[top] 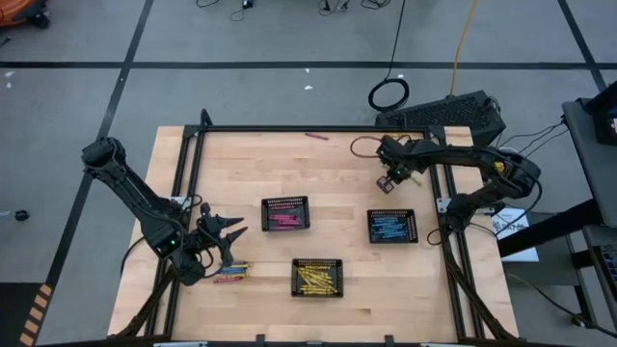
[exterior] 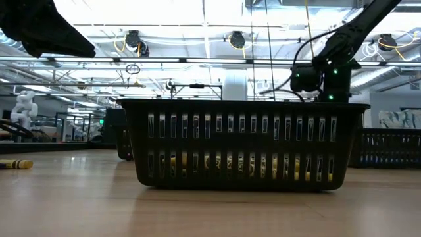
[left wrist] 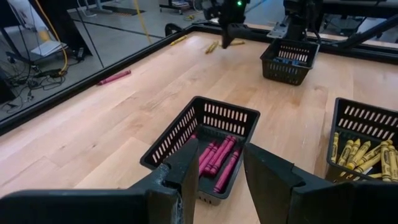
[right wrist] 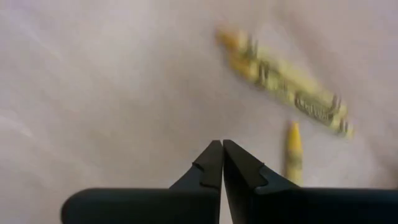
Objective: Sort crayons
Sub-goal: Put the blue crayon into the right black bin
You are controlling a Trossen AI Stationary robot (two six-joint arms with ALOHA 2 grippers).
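Three mesh trays sit between my two grippers from above: pink tray (top: pixel 285 214), blue tray (top: pixel 392 226), yellow tray (top: pixel 317 277). My left gripper (top: pixel 231 234) hangs over a small loose pile of crayons (top: pixel 230 273), fingers spread and empty; my right gripper (top: pixel 388 181) is just beyond the blue tray.

At table height the yellow tray fills the picture, hiding nearly everything behind it; one stray crayon (exterior: pixel 16 164) lies off to the side.

Ahead of my left fingers (left wrist: pixel 186 171), held apart with nothing between them, lies the pink tray with its pink crayons (left wrist: pixel 217 159).

My right jaws are pressed together, holding nothing, above yellow crayons (right wrist: pixel 292 93) lying blurred. I should open wide, centre over one crayon across its length, then descend; which crayon sits nearest is hard to judge.
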